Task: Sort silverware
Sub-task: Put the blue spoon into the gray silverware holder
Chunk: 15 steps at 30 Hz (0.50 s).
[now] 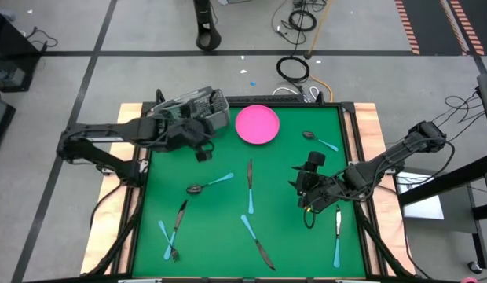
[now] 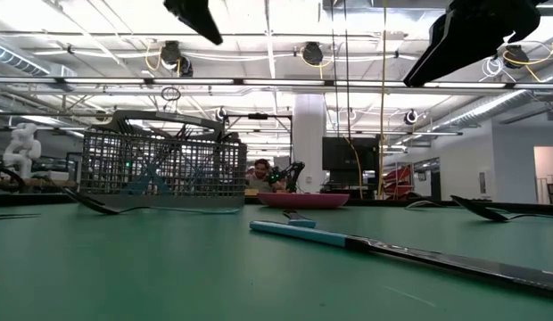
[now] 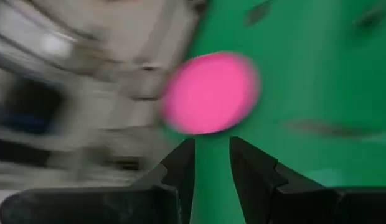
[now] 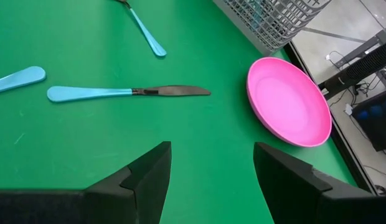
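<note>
The silverware lies scattered flat on the green mat: a spoon (image 1: 208, 185), a blue-handled knife (image 1: 249, 185) (image 4: 127, 93), a dark piece (image 1: 179, 215), a fork (image 1: 166, 240), two more knives (image 1: 256, 240) (image 1: 338, 231) and a spoon (image 1: 317, 141) by the far right corner. My left gripper (image 1: 203, 151) (image 3: 211, 146) hovers above the mat just in front of the wire basket (image 1: 200, 106), its fingers a narrow gap apart, holding nothing. My right gripper (image 1: 300, 189) (image 4: 211, 149) hangs half open and empty over the mat's right half, facing the knife and the pink plate (image 4: 289, 102).
The pink plate (image 1: 257, 124) sits at the mat's far middle, with the grey wire basket (image 2: 160, 165) to its left at the far left corner. Wooden table edges (image 1: 369, 126) frame the mat. A knife lies between the two grippers around (image 1: 283, 169).
</note>
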Motion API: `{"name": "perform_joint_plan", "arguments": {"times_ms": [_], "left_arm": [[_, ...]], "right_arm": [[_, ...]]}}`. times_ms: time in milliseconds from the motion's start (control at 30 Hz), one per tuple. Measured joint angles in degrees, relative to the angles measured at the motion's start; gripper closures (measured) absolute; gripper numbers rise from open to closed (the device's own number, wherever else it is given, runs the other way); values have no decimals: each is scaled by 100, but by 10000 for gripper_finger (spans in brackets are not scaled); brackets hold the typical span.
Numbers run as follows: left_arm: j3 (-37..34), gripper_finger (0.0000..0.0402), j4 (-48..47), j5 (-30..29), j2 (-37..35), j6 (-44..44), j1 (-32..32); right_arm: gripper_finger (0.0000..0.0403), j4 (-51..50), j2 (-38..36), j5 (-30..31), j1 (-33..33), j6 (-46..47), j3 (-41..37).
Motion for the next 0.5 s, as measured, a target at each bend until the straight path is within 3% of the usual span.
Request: {"name": "perform_joint_plan", "arguments": {"times_ms": [100, 233, 500], "left_arm": [[-4, 299, -118, 1156, -41, -1321, -158], [-95, 299, -476, 2186, 23, -1862, -395], [-722, 299, -815, 2653, 621, -1946, -1103]], "right_arm": [[186, 15, 0, 2, -2, 0, 0], [186, 54, 0, 2, -2, -49, 0], [186, 382, 0, 2, -2, -315, 0]]}}
